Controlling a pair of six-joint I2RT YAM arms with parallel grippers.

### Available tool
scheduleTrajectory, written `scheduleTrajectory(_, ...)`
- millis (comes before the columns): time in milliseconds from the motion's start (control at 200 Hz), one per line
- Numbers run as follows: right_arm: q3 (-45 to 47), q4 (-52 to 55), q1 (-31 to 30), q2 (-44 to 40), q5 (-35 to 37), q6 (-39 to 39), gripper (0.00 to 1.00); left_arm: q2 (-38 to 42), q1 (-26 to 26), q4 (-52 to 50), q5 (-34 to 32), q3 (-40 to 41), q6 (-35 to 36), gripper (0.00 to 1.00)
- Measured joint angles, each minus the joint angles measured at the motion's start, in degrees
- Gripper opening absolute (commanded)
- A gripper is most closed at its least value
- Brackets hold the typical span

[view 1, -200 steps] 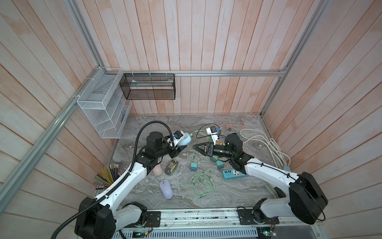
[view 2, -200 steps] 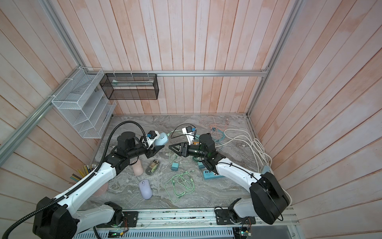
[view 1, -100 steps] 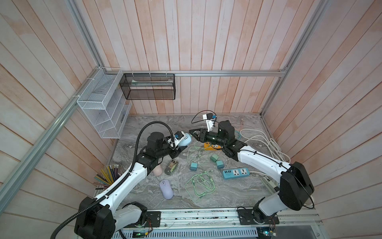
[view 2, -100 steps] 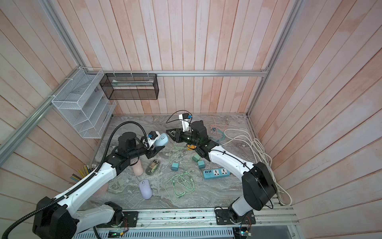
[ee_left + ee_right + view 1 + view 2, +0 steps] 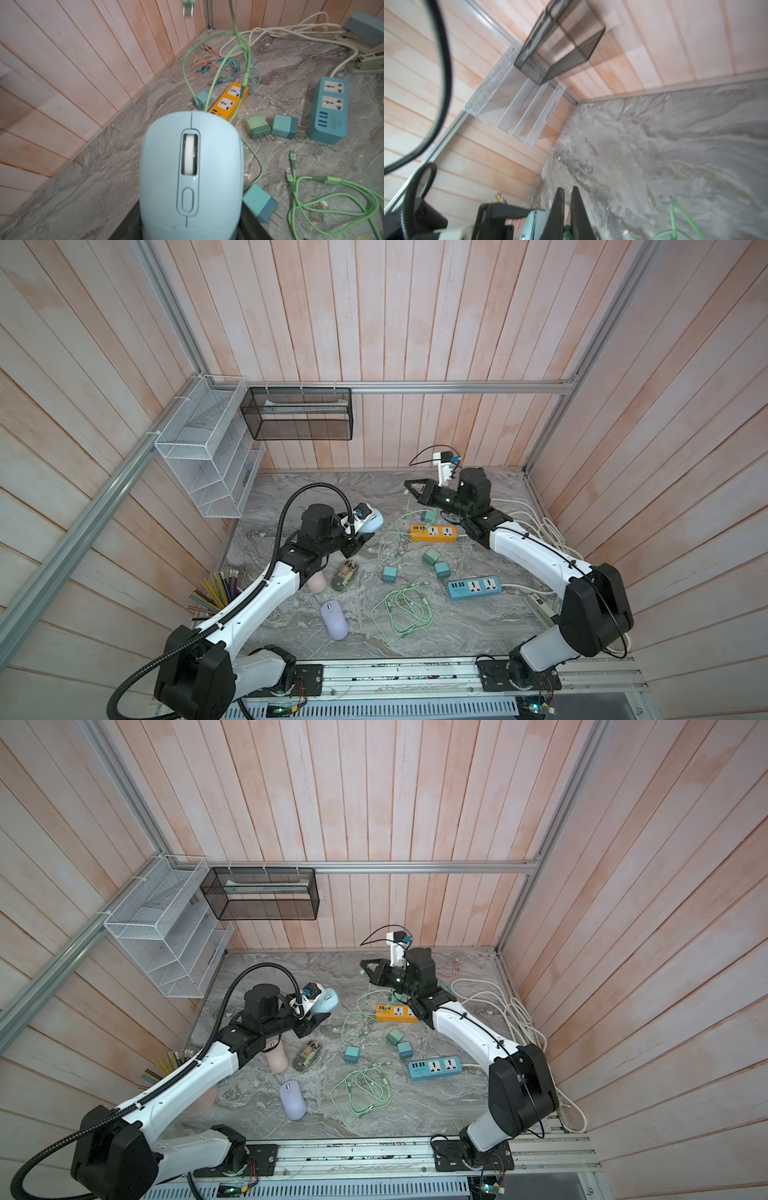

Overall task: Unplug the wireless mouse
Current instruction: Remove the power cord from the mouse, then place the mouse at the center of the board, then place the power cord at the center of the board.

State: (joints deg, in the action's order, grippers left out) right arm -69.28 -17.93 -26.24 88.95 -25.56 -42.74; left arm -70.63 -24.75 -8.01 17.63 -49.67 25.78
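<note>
Two grippers are engaged, each on a separate item. At far left in both top views, a white wire rack (image 5: 208, 456) and a black mesh basket (image 5: 297, 414) hang on the plank walls. A bundle of pencils (image 5: 216, 593) lies at the lower left edge of the marble table (image 5: 291, 497).

Left of centre, the left gripper (image 5: 362, 536) grips the light blue mouse (image 5: 372, 521), jaws spread to the mouse's width. The mouse appears lifted off the surface. In the left wrist view it fills the lower centre, scroll wheel facing the camera. Below it on the table lie a pink mouse (image 5: 316, 584), a clear-shelled mouse (image 5: 345, 574) and a lilac mouse (image 5: 334, 620).

At centre are a loose green coil (image 5: 401, 610), four small chargers (image 5: 431, 558) and an orange power strip (image 5: 434, 533).

Upper right of centre, the right gripper (image 5: 407, 489) is closed narrow on the green cable (image 5: 566, 231), pinched low between its fingers in the right wrist view. The cable hangs from there to the tangle beside the orange strip. In the left wrist view a connector with a bare metal tip shows at the upper edge, apart from the mouse. Cable loops drop behind the mouse's front edge, so whether any end sits in the mouse cannot be told.

At right lie a blue power strip (image 5: 473, 588) and white cords (image 5: 540, 526) along the wall.
</note>
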Motion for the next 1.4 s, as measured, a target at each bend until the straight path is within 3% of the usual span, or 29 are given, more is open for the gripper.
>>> scheduleTrajectory(250, -7.8, -3.26, -0.83, 4.28, -3.23, -2.19, 0.0, -7.43, 3.08, -3.15, -5.33, -3.5, -3.08, 0.37)
scheduleTrajectory(415, -21.73, -1.07, -4.61, 18.21, -11.74, -2.19, 0.0, -17.49, 8.81, -6.01, -8.94, -9.97, -8.44, 0.42)
scheduleTrajectory(540, -29.79, 2.32, -9.22, 25.83, -16.76, -0.5, 0.0, -22.58, 9.81, -8.09, -11.08, -11.45, -9.99, 0.46)
scheduleTrajectory(705, -30.49, 4.72, -11.76, 27.04, -18.91, 0.94, 0.0, -27.96, 9.86, -11.61, -14.12, -11.93, -10.6, 0.5)
scheduleTrajectory(1030, -29.11, 3.96, -9.2, 31.52, -18.29, 1.66, 0.0, -34.14, 14.78, -14.53, -14.88, -14.62, -12.55, 0.53)
scheduleTrajectory(1175, -32.0, 6.12, -8.28, 37.81, -17.68, 2.23, 0.0, -34.14, 14.99, -14.53, -14.78, -14.71, -12.63, 0.72)
scheduleTrajectory(1225, -31.93, 7.54, -8.0, 38.71, -17.42, 2.45, 0.0, -34.12, 14.95, -14.45, -14.58, -14.73, -13.22, 0.9)
scheduleTrajectory(1245, -31.71, 8.09, -7.87, 38.82, -17.2, 2.56, 0.0, -34.03, 14.95, -14.43, -14.45, -14.73, -12.92, 0.92)
scheduleTrajectory(1316, -30.95, 9.75, -7.45, 38.84, -16.81, 3.41, 0.34, -33.46, 14.97, -14.19, -14.05, -14.73, -13.42, 0.92)
scheduleTrajectory(1401, -28.44, 11.37, -7.13, 37.33, -15.69, 5.62, 0.54, -31.47, 15.06, -13.77, -13.16, -14.71, -13.79, 0.92)
